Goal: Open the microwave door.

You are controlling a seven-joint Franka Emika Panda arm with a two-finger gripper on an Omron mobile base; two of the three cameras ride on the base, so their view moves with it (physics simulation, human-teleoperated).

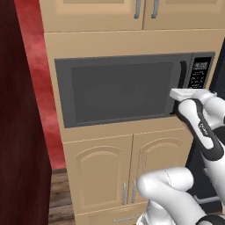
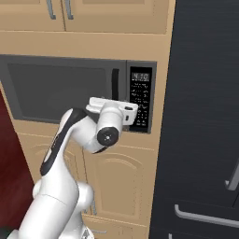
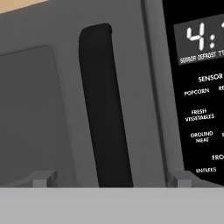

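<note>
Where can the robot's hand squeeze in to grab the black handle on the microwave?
The gripper faces the handle, jaws open, with grey door bare on the window side and a narrow grey strip before the button panel. That panel side looks tightest. The beige cabinet doors below stay out of the way.

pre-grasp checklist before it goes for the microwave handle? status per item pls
1. Microwave door shut, flush with the frame: ok.
2. Gripper open, one fingertip either side of the black bar handle in the hand view: ok.
3. Handle roughly centred between the fingertips: ok, slightly toward the left tip.
4. Fingertips clear of the button panel: ok, the right tip sits close to its edge.
5. Contact with the handle: cannot tell; the tips look just short of it.
6. Swing path in front of the door free: ok in the left base view, apart from the arm's own links.
</note>
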